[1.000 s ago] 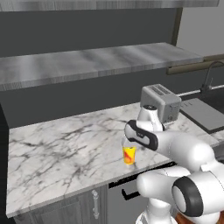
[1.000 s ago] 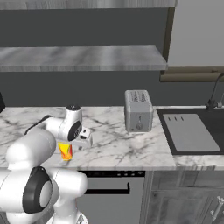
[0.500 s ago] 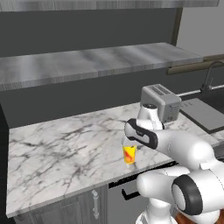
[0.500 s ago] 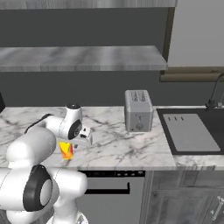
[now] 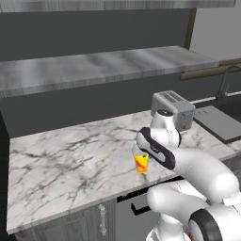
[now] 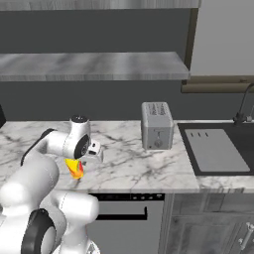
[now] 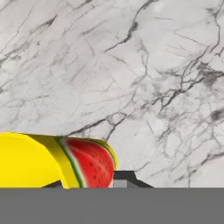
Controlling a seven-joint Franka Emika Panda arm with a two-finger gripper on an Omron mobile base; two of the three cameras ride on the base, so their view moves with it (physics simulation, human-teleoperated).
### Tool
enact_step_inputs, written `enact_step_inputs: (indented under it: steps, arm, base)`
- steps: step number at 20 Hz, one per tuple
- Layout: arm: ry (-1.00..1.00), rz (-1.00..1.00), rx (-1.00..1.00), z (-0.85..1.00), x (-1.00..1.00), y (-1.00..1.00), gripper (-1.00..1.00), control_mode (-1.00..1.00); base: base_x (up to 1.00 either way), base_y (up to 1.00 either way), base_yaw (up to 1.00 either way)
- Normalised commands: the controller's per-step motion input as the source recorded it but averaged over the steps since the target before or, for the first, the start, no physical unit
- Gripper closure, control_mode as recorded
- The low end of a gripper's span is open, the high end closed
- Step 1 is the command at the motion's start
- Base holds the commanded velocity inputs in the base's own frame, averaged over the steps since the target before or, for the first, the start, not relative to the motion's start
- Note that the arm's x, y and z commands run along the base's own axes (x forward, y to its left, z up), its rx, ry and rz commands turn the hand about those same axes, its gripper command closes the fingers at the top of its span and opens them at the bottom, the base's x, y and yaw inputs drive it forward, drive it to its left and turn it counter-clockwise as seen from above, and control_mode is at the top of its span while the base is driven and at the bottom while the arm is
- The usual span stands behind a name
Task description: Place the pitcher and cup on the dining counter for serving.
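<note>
At the front edge of the wall-backed marble worktop (image 5: 70, 160), our gripper (image 5: 141, 153) is down over the cup (image 5: 141, 163), and from the hand camera the jaws look pinched onto its rim, with the yellow wall and that watermelon-slice print (image 7: 89, 162) sitting right up against one dark fingertip (image 7: 124, 178). So we'd call it closed on the cup, though the grab looks a bit off-centre, since the cup fills only the lower left of that view. The cup is tilted and looks like it's held just off the marble in both base views, near the lip of the worktop. For this step we'd make sure the pinch is solid as we carry on lifting, and keep going straight up so the base doesn't drag or tip on the stone, and keep it steady while carrying. Moving outward, the toaster (image 6: 157, 125) stands well apart to the robot's right, with the sink (image 6: 213, 149) and faucet (image 6: 243, 104) beyond it. A long grey wood-grain shelf (image 5: 103, 66) runs along the dark wall above, and grey cabinet fronts (image 6: 198, 223) sit under the worktop. We can't spot the pitcher or the dining counter from here.
</note>
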Motion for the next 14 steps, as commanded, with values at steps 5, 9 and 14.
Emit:
enact_step_inputs:
  steps: [5,9,14]
  arm:
    - [-0.25,0.0,0.03,0.35,-0.4,0.0,1.0,-1.0]
    - [-0.21,0.0,0.1,0.51,-0.39,0.0,1.0,-1.0]
    - [-0.11,-0.05,0.16,0.59,-0.31,-0.23,1.0,-1.0]
  base:
    - [0.0,0.0,0.0]
    - [0.0,0.0,0.0]
    - [0.0,0.0,0.0]
